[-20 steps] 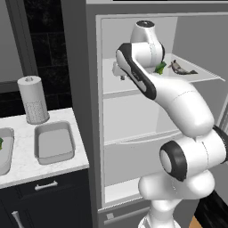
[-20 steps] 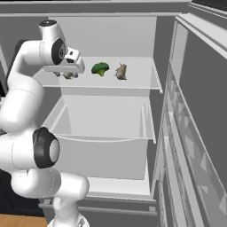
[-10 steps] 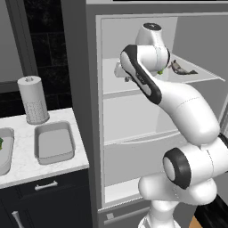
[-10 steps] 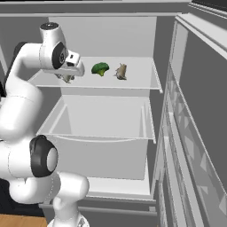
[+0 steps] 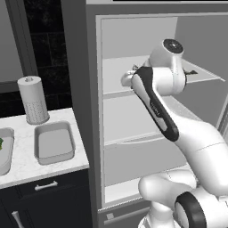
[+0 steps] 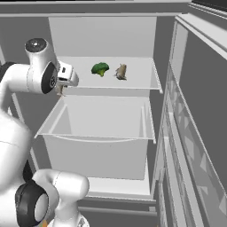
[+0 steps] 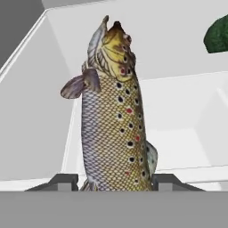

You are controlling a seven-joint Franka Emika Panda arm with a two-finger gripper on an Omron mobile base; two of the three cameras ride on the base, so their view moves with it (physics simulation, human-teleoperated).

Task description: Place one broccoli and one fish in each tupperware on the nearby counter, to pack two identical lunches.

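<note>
A spotted brown fish stands between my fingertips, and my gripper is shut on its tail end. From the right base view the gripper hangs at the left front edge of the fridge's upper shelf. A broccoli and a second fish lie further back on that shelf. The broccoli's edge shows at the upper right of the hand view. One grey tupperware sits empty on the counter. Another tupperware at the left edge holds something green.
The fridge stands open, with a clear drawer below the shelf and its door swung out on the right. A perforated white canister stands at the back of the counter. Dark cabinet fronts run beneath it.
My gripper has shut on the fish at the shelf's left end and drawn back a little toward the shelf's front edge with it. The broccoli and the other fish stayed put.
</note>
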